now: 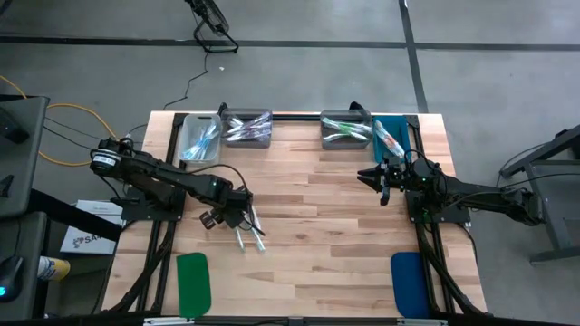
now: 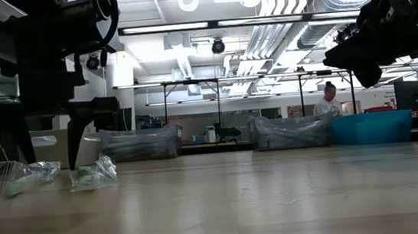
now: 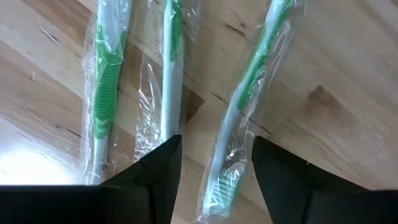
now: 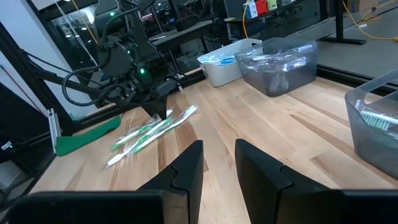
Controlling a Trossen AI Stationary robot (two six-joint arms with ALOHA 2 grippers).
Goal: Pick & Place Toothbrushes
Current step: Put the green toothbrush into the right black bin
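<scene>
Left hand [image 3: 214,180] hangs open over wrapped green toothbrushes [image 1: 248,232] on the desk [image 1: 317,226]; right hand [image 1: 379,177] hovers empty, fingers parted.

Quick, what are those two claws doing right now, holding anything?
Left gripper: open, empty, over the wrapped toothbrushes on the table.
Right gripper: open, empty, raised above the table.

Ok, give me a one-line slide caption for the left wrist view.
Left gripper open over three clear-wrapped green toothbrushes lying on the wooden table.
</scene>
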